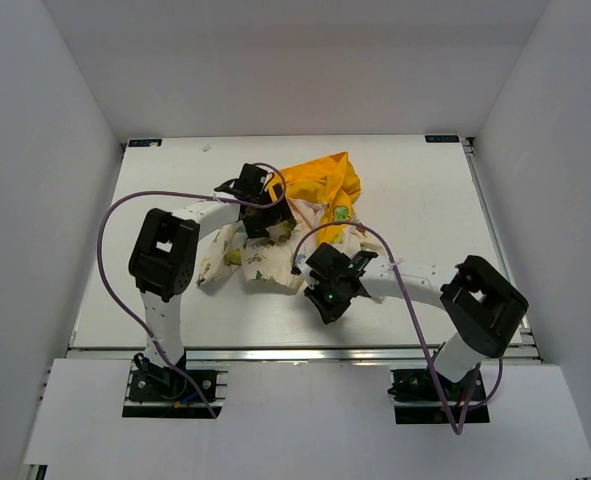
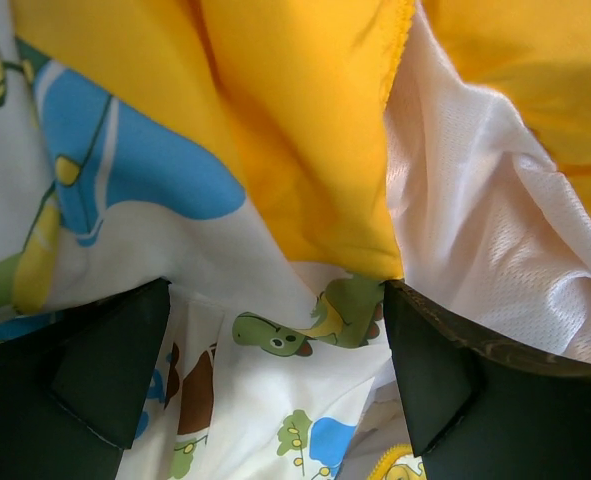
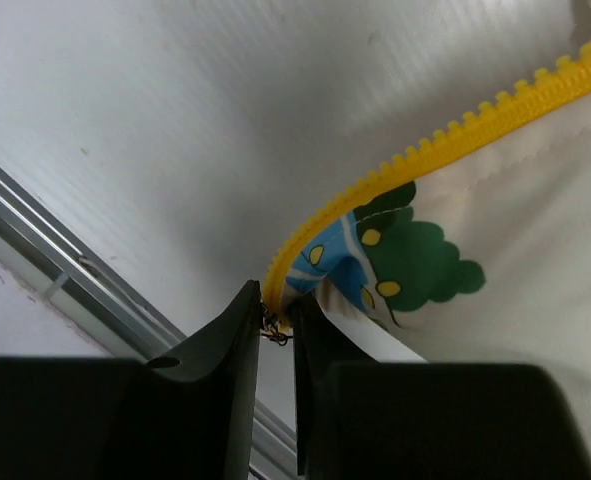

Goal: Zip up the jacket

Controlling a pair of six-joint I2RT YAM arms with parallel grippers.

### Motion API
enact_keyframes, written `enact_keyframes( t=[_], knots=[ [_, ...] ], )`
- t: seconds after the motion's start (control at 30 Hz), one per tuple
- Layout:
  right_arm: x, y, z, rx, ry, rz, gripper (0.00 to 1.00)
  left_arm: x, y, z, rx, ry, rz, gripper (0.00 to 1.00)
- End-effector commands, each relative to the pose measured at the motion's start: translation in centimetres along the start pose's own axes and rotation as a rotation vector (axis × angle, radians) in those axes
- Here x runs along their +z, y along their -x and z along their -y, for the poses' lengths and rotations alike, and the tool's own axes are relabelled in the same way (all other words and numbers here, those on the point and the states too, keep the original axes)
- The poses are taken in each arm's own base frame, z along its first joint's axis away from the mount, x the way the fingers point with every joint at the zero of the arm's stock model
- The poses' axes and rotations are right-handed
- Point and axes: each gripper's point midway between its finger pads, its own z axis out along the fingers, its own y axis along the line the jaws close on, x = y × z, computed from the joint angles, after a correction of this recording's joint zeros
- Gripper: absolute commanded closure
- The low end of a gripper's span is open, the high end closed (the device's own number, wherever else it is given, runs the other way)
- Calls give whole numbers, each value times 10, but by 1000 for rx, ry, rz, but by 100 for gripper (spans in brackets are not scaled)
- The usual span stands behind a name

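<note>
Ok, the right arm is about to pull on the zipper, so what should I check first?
1. Right gripper pinching the zipper end: ok.
2. Left gripper holding the jacket: not ok, jaws wide open over the fabric.
3. Jacket laid flat: not ok, bunched up.
4. Both zipper rows joined: cannot tell, only one row shows.
5. Slider in the pinch: cannot tell, only a small metal bit shows there.

crumpled jacket (image 1: 320,185) on the white table (image 1: 425,200)
</note>
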Motion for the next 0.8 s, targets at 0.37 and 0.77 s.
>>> enact_keyframes(
  t=[0.37,0.77],
  knots=[
    [-75,56,-14,65,-39,308,31,-88,22,36,177,-207,103,2],
    [-142,-3,112,689,-386,457,11,-142,25,123,428,-335,189,2]
  ],
)
